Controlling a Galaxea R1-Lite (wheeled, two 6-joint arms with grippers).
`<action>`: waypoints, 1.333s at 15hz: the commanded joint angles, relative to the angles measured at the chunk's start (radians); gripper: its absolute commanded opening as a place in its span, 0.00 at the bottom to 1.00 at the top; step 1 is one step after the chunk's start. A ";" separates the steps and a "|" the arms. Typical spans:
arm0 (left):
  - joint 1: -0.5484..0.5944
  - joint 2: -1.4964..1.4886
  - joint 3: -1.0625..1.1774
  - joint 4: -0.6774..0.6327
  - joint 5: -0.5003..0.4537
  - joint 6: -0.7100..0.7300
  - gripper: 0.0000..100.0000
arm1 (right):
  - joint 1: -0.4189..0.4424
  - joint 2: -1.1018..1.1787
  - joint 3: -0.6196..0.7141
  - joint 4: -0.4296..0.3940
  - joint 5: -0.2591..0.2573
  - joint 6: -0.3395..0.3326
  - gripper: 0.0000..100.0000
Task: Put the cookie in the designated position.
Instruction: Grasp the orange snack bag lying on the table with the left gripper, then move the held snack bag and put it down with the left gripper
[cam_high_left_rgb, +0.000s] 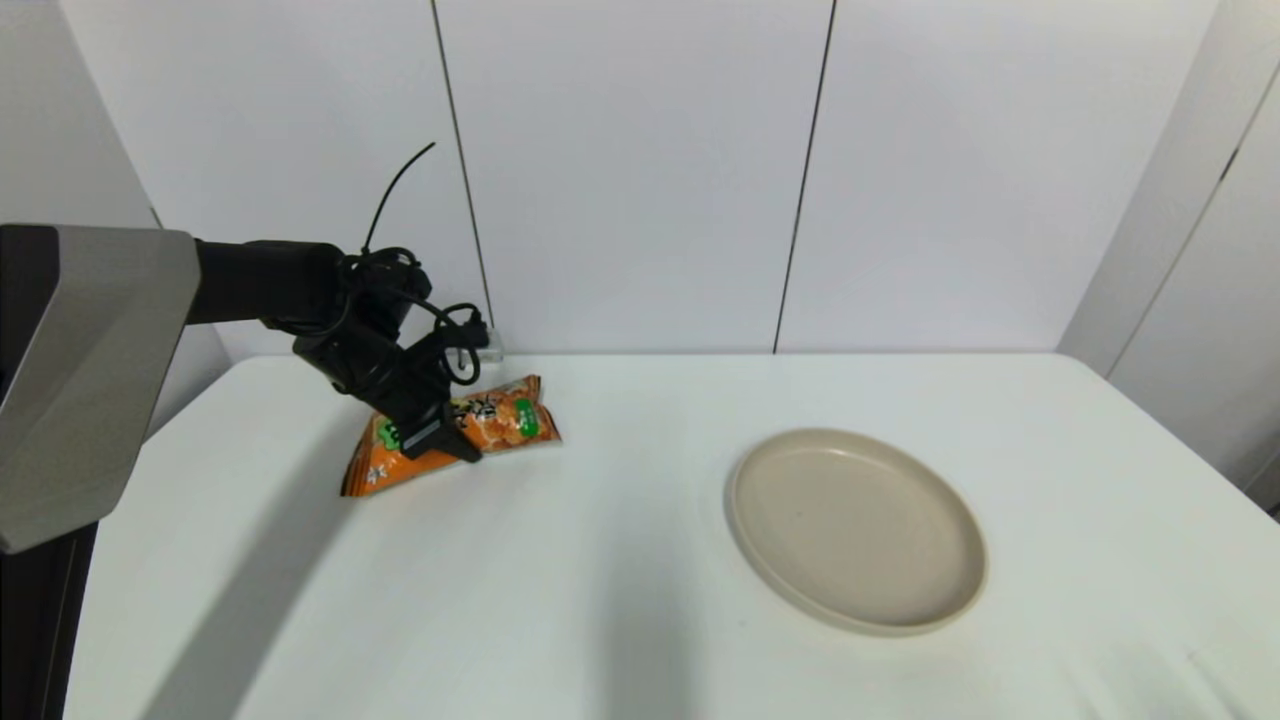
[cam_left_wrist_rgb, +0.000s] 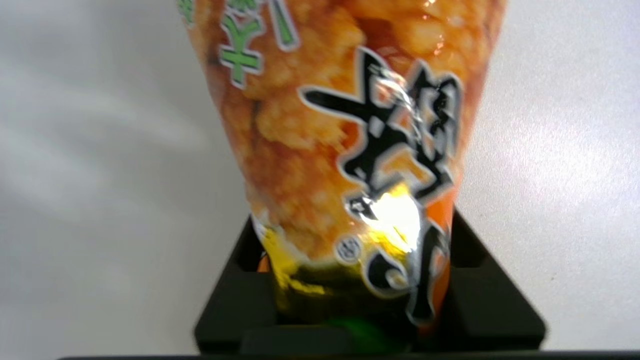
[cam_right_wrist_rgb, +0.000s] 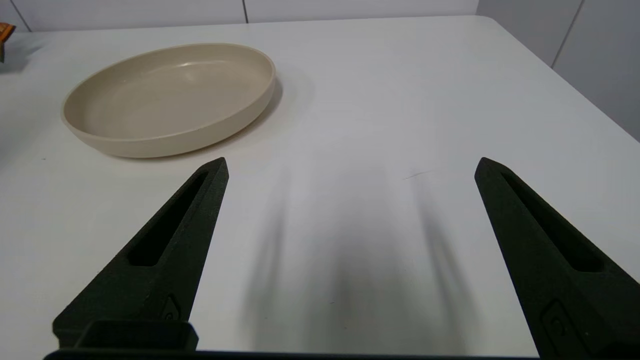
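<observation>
Left tool closed on the cookie at the far left of the worktop; right tool idle and spread wide.

The left tool (cam_high_left_rgb: 440, 440) reaches in from the left and has its black fingers clamped on either side of the cookie (cam_high_left_rgb: 470, 430), an orange foil packet with green patches and black characters. In the left wrist view the packet (cam_left_wrist_rgb: 345, 150) fills the space between the fingers (cam_left_wrist_rgb: 240, 295) and its foil is pinched narrow where they press it. Whether the packet is touching the white worktop (cam_high_left_rgb: 600, 580) or just lifted off it cannot be told. A beige plate (cam_high_left_rgb: 858, 528) sits well apart to the right, with nothing on it. The right tool (cam_right_wrist_rgb: 350, 170) hovers low over bare worktop near the plate (cam_right_wrist_rgb: 170, 100), fingers far apart and holding nothing.
</observation>
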 joint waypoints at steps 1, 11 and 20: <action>0.000 -0.087 0.004 0.005 -0.024 -0.076 0.00 | 0.000 0.000 0.000 0.000 0.000 0.000 1.00; -0.110 -0.384 0.026 -0.169 -0.070 -0.579 0.00 | 0.000 0.000 0.000 0.000 0.000 0.000 1.00; -0.672 -0.442 0.307 -0.535 0.855 -1.402 0.00 | 0.000 0.000 0.000 0.000 0.000 0.000 1.00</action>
